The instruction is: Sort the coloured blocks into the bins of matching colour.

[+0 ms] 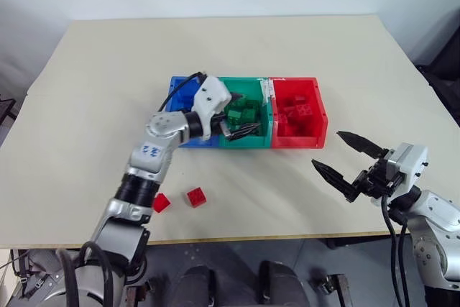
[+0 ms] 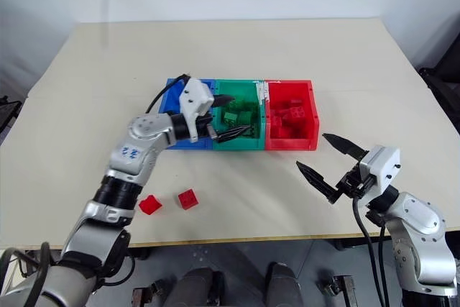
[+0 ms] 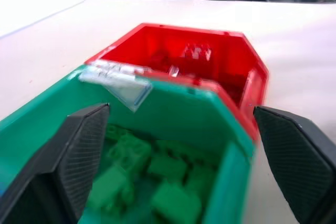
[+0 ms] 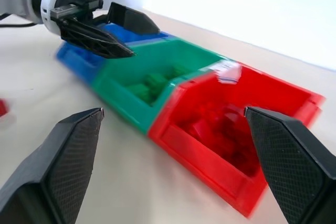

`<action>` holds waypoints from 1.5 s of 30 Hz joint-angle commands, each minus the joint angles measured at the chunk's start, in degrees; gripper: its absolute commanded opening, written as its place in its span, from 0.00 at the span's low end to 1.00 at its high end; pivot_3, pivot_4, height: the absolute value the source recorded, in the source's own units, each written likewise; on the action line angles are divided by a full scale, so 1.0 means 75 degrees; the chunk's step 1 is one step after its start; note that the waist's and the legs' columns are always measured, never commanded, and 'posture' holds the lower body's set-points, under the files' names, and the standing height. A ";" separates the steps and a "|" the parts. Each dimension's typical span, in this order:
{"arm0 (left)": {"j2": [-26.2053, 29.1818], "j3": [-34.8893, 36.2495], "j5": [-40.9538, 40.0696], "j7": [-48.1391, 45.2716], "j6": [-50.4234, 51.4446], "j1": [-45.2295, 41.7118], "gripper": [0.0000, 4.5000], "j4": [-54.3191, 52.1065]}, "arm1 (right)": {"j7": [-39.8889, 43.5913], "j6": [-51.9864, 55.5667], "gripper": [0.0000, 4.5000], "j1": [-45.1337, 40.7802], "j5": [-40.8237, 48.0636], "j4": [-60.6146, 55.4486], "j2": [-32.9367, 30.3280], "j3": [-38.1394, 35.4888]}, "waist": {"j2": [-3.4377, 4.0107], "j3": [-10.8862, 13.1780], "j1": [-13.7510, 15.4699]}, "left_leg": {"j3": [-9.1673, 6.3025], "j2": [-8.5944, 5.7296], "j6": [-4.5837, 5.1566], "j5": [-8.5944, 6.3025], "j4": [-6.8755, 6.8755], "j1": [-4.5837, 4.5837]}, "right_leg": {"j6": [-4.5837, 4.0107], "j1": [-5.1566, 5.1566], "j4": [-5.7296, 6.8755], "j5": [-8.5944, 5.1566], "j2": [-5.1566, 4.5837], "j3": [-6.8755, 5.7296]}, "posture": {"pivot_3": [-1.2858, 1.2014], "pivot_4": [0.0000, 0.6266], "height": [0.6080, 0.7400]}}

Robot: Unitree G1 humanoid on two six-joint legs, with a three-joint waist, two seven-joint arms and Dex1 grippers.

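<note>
Three bins stand joined in a row mid-table: blue (image 1: 177, 85), green (image 1: 244, 141) and red (image 1: 298, 139). Green blocks (image 3: 157, 177) lie in the green bin and red blocks (image 1: 298, 109) in the red bin. My left gripper (image 1: 243, 114) hovers open over the green bin, nothing between its fingers (image 3: 84, 150), and it hides much of the blue bin. Two red blocks (image 1: 196, 197) (image 1: 162, 203) lie on the table near the front edge, beside my left forearm. My right gripper (image 1: 327, 149) stands open and holds nothing, right of the red bin and nearer the front.
The beige table (image 1: 108, 77) has bare surface behind and to both sides of the bins. Its front edge (image 1: 287, 236) runs just below the two loose red blocks and my right gripper. The right wrist view shows my left gripper (image 4: 105, 32) above the blue and green bins.
</note>
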 commanded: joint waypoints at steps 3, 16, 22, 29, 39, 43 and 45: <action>0.1536 0.1467 -0.1182 -0.1501 -0.0254 0.2154 1.00 -0.1621 | 0.1239 0.0147 1.00 -0.0714 0.0143 0.0383 -0.0543 0.0642 | -0.0001 0.0001 -0.0091 | -0.0004 0.0021 0.0001 0.0000 -0.0001 -0.0001 | 0.0000 0.0001 -0.0003 0.0000 -0.0004 0.0000 | 0.52 0.24 1.00; 0.2888 0.4874 -0.1773 -0.1874 -0.0879 0.6361 1.00 -0.2412 | 0.3215 0.0130 1.00 -0.2434 -0.0110 0.1428 -0.0467 0.2404 | -0.0006 0.0002 0.0066 | -0.0023 0.0019 0.0017 -0.0033 0.0018 -0.0003 | 0.0000 0.0011 -0.0010 0.0001 -0.0026 -0.0004 | 0.52 0.24 1.00; 0.2987 0.3943 -0.1943 -0.1637 -0.0158 0.6315 1.00 -0.4006 | 0.3414 -0.0062 1.00 -0.2556 -0.0213 0.1930 -0.0644 0.2151 | -0.0007 0.0001 0.0106 | -0.0025 0.0015 0.0018 -0.0039 0.0023 -0.0006 | -0.0001 0.0014 -0.0012 0.0003 -0.0031 -0.0004 | 0.52 0.24 1.00; 0.3508 0.1611 -0.1404 -0.0678 0.2124 0.5219 1.00 -0.5518 | 0.3301 -0.0154 1.00 -0.1951 -0.0286 0.2114 -0.1103 0.1568 | -0.0006 0.0002 0.0093 | -0.0012 0.0018 0.0016 -0.0040 0.0020 -0.0005 | -0.0001 0.0011 -0.0010 0.0003 -0.0019 -0.0002 | 0.52 0.24 1.00; 0.3113 -0.0611 -0.0226 0.0372 0.3503 0.3754 1.00 -0.5158 | 0.2725 -0.0001 1.00 -0.0594 -0.0200 0.1122 -0.1225 0.0853 | -0.0003 0.0002 0.0119 | 0.0001 0.0016 0.0016 -0.0040 0.0022 -0.0005 | -0.0001 0.0008 -0.0009 0.0003 -0.0015 0.0006 | 0.52 0.24 1.00; 0.3180 -0.0862 -0.0126 0.0165 0.3542 0.3503 0.80 -0.4948 | 0.2573 0.0052 1.00 -0.0268 -0.0162 0.0847 -0.1235 0.0673 | -0.0002 0.0001 0.0116 | 0.0001 0.0020 0.0015 -0.0039 0.0022 -0.0001 | -0.0001 0.0010 -0.0009 0.0003 -0.0013 0.0006 | 0.52 0.24 1.00; 0.3129 -0.0837 -0.0269 -0.0028 0.3500 0.3410 0.67 -0.4826 | 0.2478 0.0075 1.00 -0.0155 -0.0168 0.0744 -0.1212 0.0599 | -0.0002 0.0001 0.0121 | 0.0002 0.0020 0.0015 -0.0039 0.0023 0.0000 | -0.0001 0.0011 -0.0010 0.0003 -0.0013 0.0007 | 0.52 0.24 1.00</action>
